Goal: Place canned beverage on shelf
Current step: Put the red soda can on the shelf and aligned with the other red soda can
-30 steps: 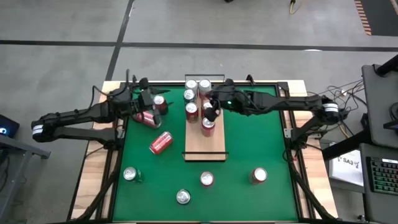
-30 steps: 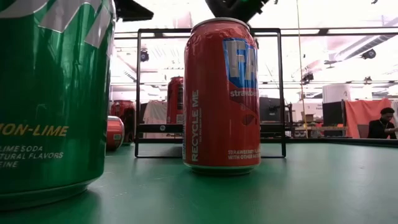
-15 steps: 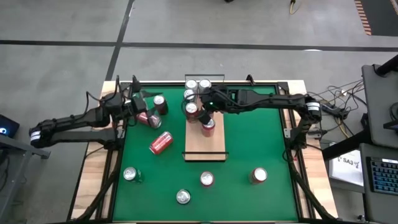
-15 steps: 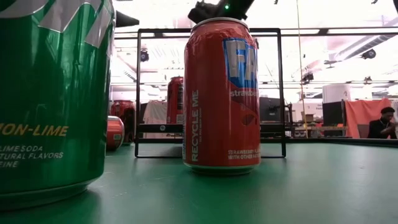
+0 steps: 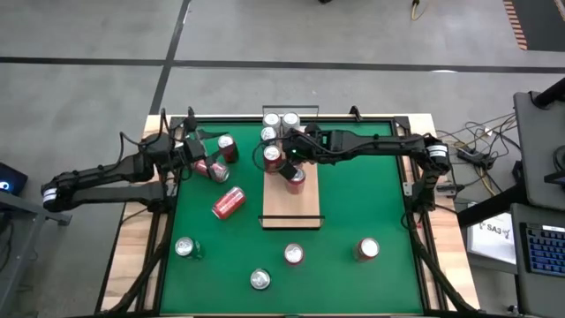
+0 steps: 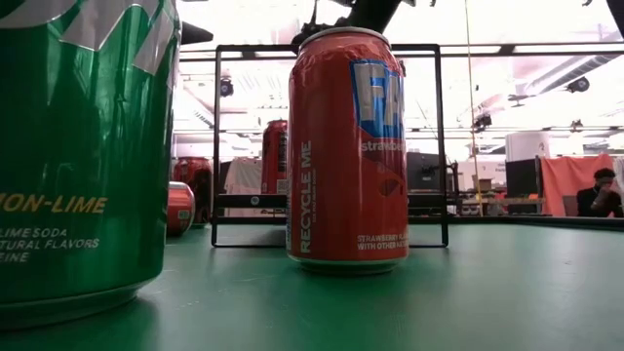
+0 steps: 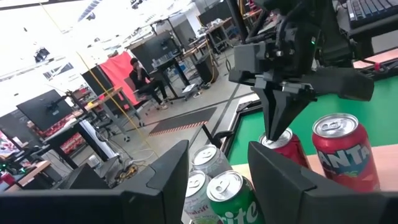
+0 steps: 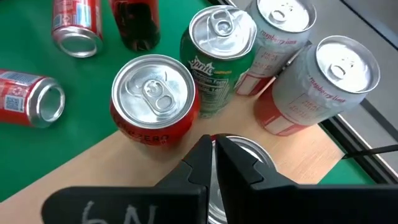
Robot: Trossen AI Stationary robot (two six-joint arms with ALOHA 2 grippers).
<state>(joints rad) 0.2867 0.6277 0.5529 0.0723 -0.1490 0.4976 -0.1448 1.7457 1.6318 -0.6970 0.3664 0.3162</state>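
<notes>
The shelf point(image 5: 292, 205) is a pale board lying on the green mat, with black rails at its short ends. Several cans stand on its far half: two silver cans point(image 8: 339, 81), a green one point(image 8: 217, 53), a red one point(image 8: 154, 99), and a red can point(image 5: 295, 181) under my right gripper. My right gripper point(image 5: 289, 167) is shut and points down over that can's top point(image 8: 244, 155); it also shows in the left wrist view point(image 7: 276, 127). My left gripper point(image 5: 192, 150) is open and empty, left of the shelf, beside a lying red can point(image 5: 210, 168). My right gripper's shut fingertips point(image 7: 273, 132) come from above, pointing down, at the top of the red can point(image 7: 287, 142) that stands upright on the shelf. I cannot tell whether they touch it.
On the mat left of the shelf is an upright dark red can point(image 5: 228, 146) and another lying red can point(image 5: 229, 202). Several upright cans stand near the near edge, among them a red one point(image 6: 346, 146) and a green one point(image 6: 78, 146). A person sits in the room beyond point(image 6: 597, 195).
My right gripper has gone a little toward the table's left edge over the shelf's cans. My left gripper has drawn back toward the table's left edge, away from the shelf. The cans have stayed where they were.
</notes>
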